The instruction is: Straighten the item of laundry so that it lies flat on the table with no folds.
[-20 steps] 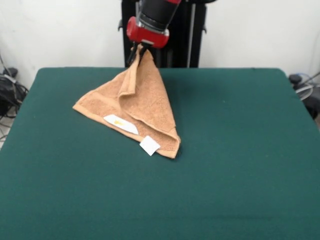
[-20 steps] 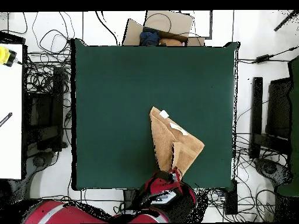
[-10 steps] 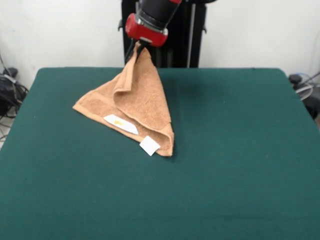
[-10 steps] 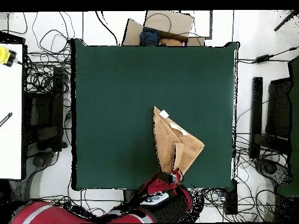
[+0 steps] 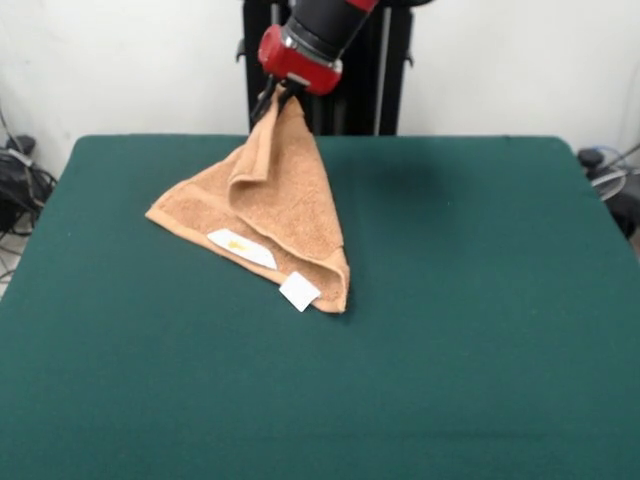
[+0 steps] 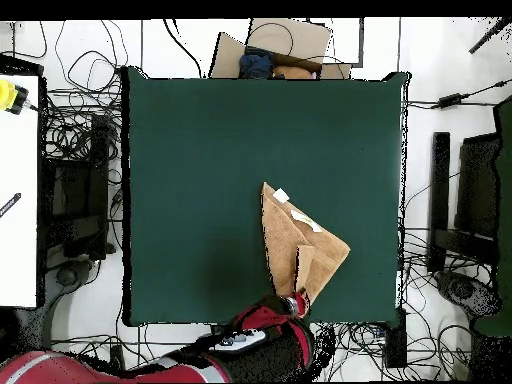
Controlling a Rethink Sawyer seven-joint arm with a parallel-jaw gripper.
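Green felt table (image 5: 480, 330) fills most of the front view, with a white wall behind it. The towel (image 5: 285, 205) is not flat: one corner is lifted above the table's far edge, so the cloth hangs as a tent-like cone with a vertical fold running down its front. Its lower edge rests on the felt, running from a spread corner at the picture's left down to a doubled-over corner toward the middle. Two white tags show on that resting edge — a long one (image 5: 241, 248) with a faint yellow mark and a small square one (image 5: 299, 290) close to the doubled corner.

The gripper (image 5: 281, 97) is pinched on the raised corner of the towel; the fingertips are mostly buried in cloth and dark against the pedestal, so little of them shows. Above it sits the red collar of the arm (image 5: 300, 58), cut off by the top edge.

From overhead the towel (image 6: 290, 235) reads as a narrow triangle in the half of the table (image 6: 200, 150) nearest the robot's base, its peak at the table edge where the arm (image 6: 255, 340) partly covers it. The gripper cannot be made out separately there. Cables (image 6: 75, 140) lie tangled on the floor around the table, and a brown box-like shape (image 6: 285, 42) sits past the table's far side, its contents unclear.
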